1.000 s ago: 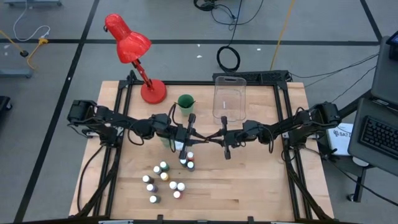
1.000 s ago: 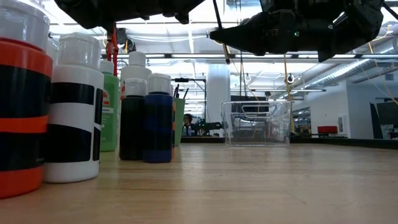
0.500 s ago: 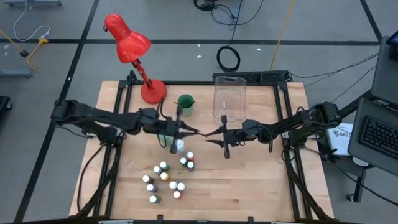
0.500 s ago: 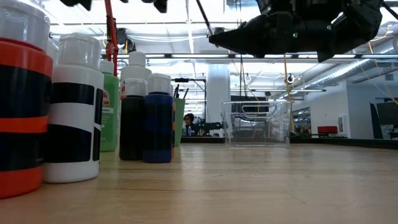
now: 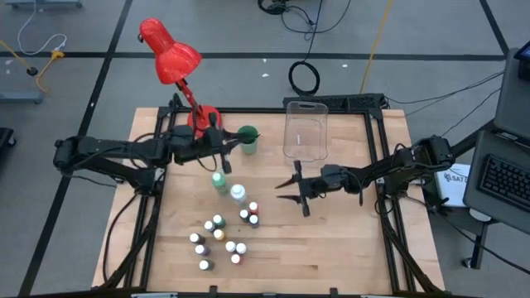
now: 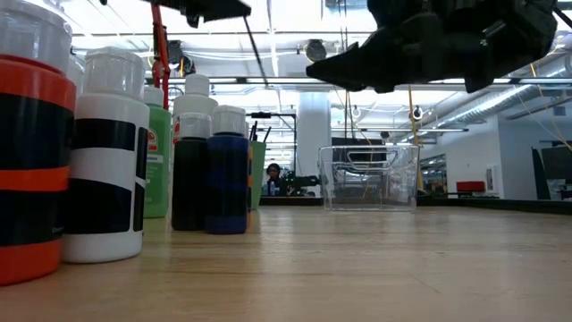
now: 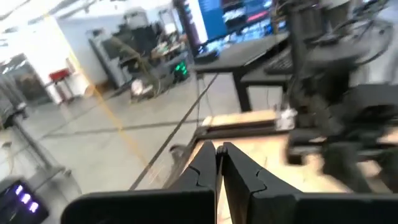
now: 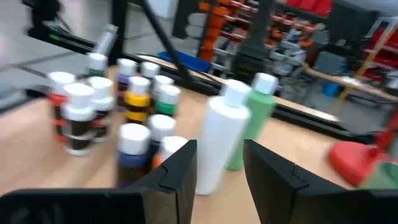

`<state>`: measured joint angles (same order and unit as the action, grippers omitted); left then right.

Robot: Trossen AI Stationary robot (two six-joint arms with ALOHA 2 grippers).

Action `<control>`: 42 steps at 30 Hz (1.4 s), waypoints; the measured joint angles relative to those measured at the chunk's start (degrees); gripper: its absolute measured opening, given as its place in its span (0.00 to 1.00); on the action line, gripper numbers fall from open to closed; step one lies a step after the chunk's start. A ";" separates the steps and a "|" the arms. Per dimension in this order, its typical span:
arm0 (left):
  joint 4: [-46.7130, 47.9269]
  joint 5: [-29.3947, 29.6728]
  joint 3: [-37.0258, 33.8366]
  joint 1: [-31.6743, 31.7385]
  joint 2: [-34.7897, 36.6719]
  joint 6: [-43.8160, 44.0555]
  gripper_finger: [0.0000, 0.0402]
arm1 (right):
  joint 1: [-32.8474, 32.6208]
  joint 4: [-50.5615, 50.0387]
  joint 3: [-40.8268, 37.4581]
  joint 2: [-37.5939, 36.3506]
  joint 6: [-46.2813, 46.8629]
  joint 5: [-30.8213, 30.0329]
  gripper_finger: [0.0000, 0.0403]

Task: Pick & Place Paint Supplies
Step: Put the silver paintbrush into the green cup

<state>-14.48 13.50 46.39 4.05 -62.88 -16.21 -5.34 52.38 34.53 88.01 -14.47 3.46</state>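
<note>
Left pincer [image 5: 234, 142], pressed together on a thin brush [image 5: 247, 136], hangs beside the green cup [image 5: 247, 138]: brush drop in hand. Right pincer [image 5: 284, 185], spread, faces the white bottle [image 5: 238, 194]. Next: left lines up over the cup, opens.

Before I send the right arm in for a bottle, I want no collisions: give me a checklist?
1. Right gripper fingers apart: ok.
2. Nothing between those fingers: ok.
3. Tall white plastic bottle upright, straight ahead of the right gripper: ok.
4. Tall green plastic bottle upright, close beside the white one: ok, but whether they touch: cannot tell.
5. Left gripper away from the bottles, by the green cup: ok.
6. Left fingers shut on the thin dark brush: ok.
</note>
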 joint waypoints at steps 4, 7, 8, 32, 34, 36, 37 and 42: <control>3.30 0.02 0.00 3.67 -0.12 1.31 0.00 | -2.04 0.07 -1.26 0.00 5.27 -0.23 0.30; 5.74 0.52 0.00 6.89 -0.06 2.76 0.00 | -5.13 -0.67 -1.99 0.00 8.91 -0.15 0.29; 7.01 0.38 -0.02 7.84 -0.06 3.23 0.00 | -6.26 -1.17 -2.27 0.00 9.81 0.05 0.29; 3.01 -12.57 -7.34 20.46 -9.73 7.58 0.00 | -15.59 1.01 -4.68 0.00 9.08 -5.15 0.23; 1.59 -12.51 -7.34 20.48 -11.11 6.90 0.00 | -15.57 0.91 -4.68 0.00 9.08 -5.15 0.23; 0.40 -12.57 -7.37 20.60 -12.12 7.48 0.01 | -15.57 0.87 -4.68 0.00 9.08 -5.15 0.23; -0.13 -12.62 -7.37 20.69 -12.46 8.16 0.01 | -15.57 0.80 -4.68 0.00 9.01 -5.15 0.23; 0.04 -12.46 -7.37 21.47 -12.93 10.83 0.06 | -15.57 0.50 -4.68 0.00 7.39 -5.15 0.23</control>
<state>-14.44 1.04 39.03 25.52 -75.81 -5.37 -20.91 52.88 29.85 88.01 -7.07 -1.69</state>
